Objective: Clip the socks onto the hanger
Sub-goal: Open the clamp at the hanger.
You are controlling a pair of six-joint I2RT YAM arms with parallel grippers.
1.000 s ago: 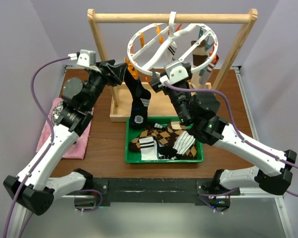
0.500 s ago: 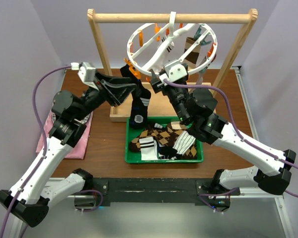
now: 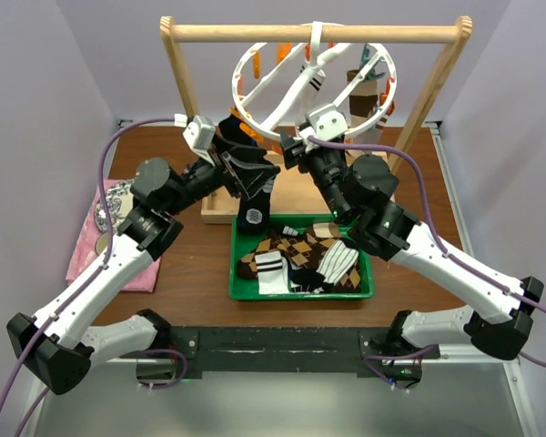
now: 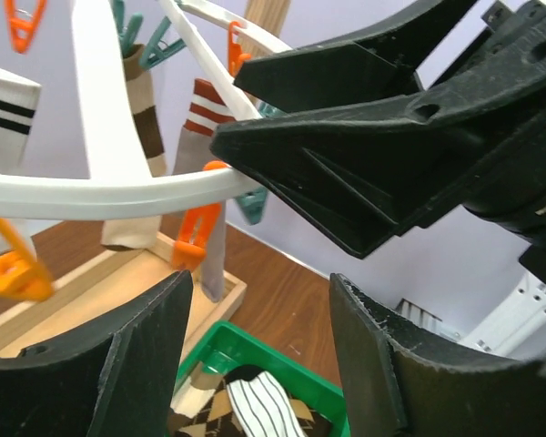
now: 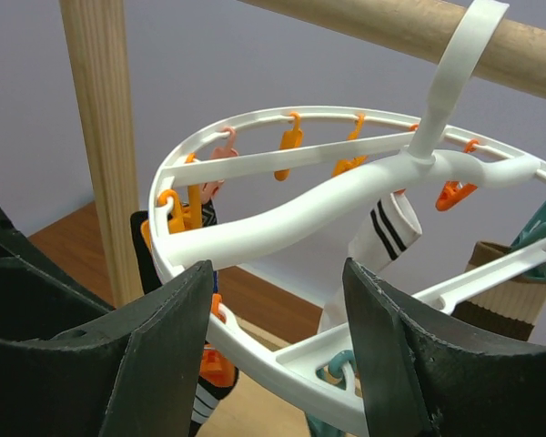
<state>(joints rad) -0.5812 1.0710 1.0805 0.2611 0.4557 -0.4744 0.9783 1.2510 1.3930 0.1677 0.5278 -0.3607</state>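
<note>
Table (image 3: 191,264): brown wood-grain top, flat, carrying everything below.

Frame (image 3: 255,33): pale wood, two slanted posts under a round bar, set on a shallow wooden base at the far side.

Hanger (image 3: 288,91): smooth white plastic ring with curved crossbars, tilted, its flat hook looped over the round bar.

Tray (image 3: 233,264): green plastic, rectangular, low-walled, in front of the frame's base.

Cloth (image 3: 86,250): pink, soft, lying flat at the table's left edge under the left arm.

Socks (image 3: 300,259): a loose heap in the tray, brown argyle and black-and-white striped knit. Others hang from the hanger. A dark sock (image 3: 252,205) with white bands hangs from the near rim, its toe reaching the tray's far edge. A white one with black bands and ribbed beige-and-brown ones hang farther back.

Left gripper (image 4: 259,300): black, wedge-shaped fingers spread apart with nothing between them, just under the ring's near rim beside the dark sock's top.

Right gripper (image 5: 273,282): black, fingers likewise apart and empty, facing the ring from below, close to the left one.

Pegs (image 5: 291,146): small orange and teal plastic clips strung along the rim and crossbars.
</note>
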